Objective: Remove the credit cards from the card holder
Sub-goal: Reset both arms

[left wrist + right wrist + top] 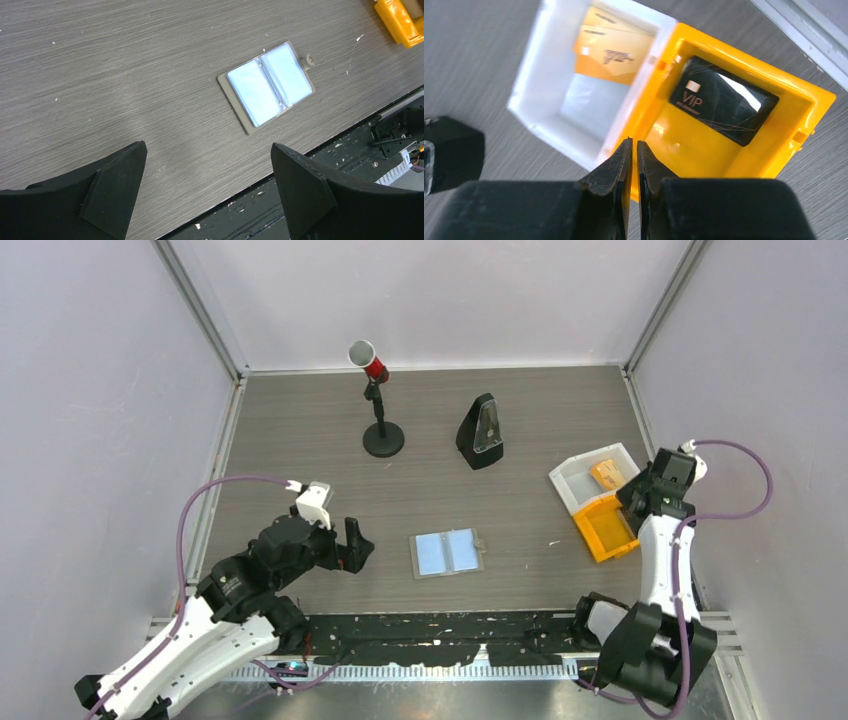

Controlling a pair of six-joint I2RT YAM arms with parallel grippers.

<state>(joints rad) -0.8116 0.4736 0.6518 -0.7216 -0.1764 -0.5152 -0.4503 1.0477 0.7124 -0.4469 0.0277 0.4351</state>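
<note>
Left gripper (208, 150): its two black fingers stand wide apart and hold nothing; it hangs over the near left part of the table and points toward the card holder, well apart from it

Table (300, 440): a grey top that looks like wood, with pale walls on three sides; a black strip with chipped paint runs along the near edge

Card holder (267, 85): lies flat and open on the table, close to the near edge, about midway between the two arms; it has two light-blue panels side by side with a greyish rim; a small tab with a round snap sticks out from its right side; nothing touches it

Right gripper (634, 142): its fingers are almost pressed together, with only a thin slit between them and nothing in it; it hangs above the tray box, its tips over the wall where the white half meets the orange half

Tray box (531, 95): sits open on the right side of the table, a bit farther back than the card holder; the orange half is nearer, the white half farther

Black card (723, 100): lies in the orange half of the tray box, with "VIP" in gold letters facing up

Orange-tan card (616, 52): is in the white half, at its far end; I cannot tell whether it lies flat or leans on the wall

Metronome (481, 432): black, stands upright farther back, near the middle

Microphone (375, 400): has a red and silver head on a small black stand with a round foot; it is left of the metronome, toward the far wall
</note>
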